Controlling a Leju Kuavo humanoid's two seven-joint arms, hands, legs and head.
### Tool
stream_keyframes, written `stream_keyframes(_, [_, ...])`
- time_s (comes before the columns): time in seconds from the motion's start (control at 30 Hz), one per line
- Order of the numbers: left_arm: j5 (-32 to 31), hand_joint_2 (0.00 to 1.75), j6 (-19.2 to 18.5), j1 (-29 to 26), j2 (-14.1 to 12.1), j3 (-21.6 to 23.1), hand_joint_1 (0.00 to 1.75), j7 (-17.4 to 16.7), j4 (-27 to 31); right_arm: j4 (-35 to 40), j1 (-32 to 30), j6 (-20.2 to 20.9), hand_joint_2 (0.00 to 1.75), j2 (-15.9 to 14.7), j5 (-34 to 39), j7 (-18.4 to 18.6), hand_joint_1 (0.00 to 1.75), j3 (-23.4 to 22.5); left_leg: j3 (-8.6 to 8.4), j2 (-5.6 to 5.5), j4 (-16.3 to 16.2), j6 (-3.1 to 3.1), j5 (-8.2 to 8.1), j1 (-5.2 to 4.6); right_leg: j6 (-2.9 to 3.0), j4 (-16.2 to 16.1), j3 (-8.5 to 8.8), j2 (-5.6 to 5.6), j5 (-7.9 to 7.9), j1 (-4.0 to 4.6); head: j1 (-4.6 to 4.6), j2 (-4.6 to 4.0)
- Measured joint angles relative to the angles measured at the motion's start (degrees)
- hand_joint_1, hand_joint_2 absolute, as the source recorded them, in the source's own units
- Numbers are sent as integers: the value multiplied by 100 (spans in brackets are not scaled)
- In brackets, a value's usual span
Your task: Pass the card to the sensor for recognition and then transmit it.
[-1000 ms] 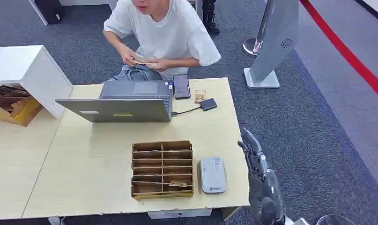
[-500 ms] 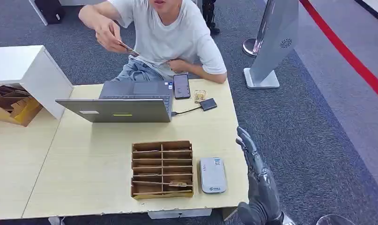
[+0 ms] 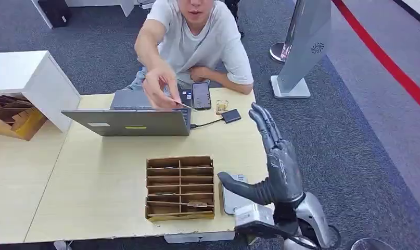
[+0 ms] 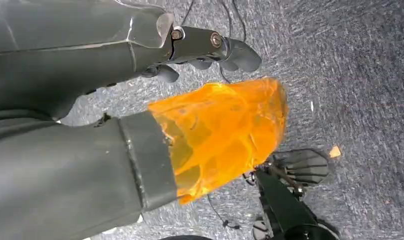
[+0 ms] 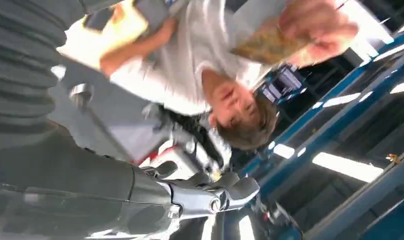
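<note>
Sensor [image 3: 229, 200] right of divided box [image 3: 180, 187], in front of laptop [image 3: 129, 121]

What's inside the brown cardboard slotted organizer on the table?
The brown cardboard slotted organizer has two columns of shallow slots. Most look empty; one small tan card lies in a lower right-hand slot. The dividers hide the slots' depths, so more could be tucked there.

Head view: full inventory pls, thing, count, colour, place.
table: 1, light wood, centre
laptop: 1, grey, far side of table, open toward the person
phone: 1, black, right of laptop
small black box: 1, cabled to laptop
wooden slot tray: 1, brown, near edge
card reader: 1, white-grey, right of tray, partly behind right hand
card: 1, pinched in the person's hand, held out over the laptop
white cabinet: 1, far left
right hand: raised at table's right edge, holding nothing, fingers apart
left hand: hanging over carpet
</note>
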State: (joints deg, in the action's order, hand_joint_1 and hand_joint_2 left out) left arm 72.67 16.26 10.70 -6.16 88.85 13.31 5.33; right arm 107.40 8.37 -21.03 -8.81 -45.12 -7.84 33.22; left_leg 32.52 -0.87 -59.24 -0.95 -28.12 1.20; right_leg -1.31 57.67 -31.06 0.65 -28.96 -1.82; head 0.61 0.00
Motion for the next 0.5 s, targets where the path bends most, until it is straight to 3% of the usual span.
stream_keyframes(0.23, [-122, 0, 0, 76, 7, 0, 0, -76, 2, -550, 638, -205, 175, 0, -1266, 667, 0, 203, 1, -1, 0, 2, 2, 0, -1, 0, 1, -1, 1, 0, 2, 0])
stream_keyframes(0.5, [-146, 0, 7, 93, 22, 0, 0, -109, 2, -1047, 1005, -343, 175, 0, -2109, 1191, 0, 332, 1, -3, -1, 2, 2, 0, -1, 0, 0, -3, 1, 0, 2, 0])
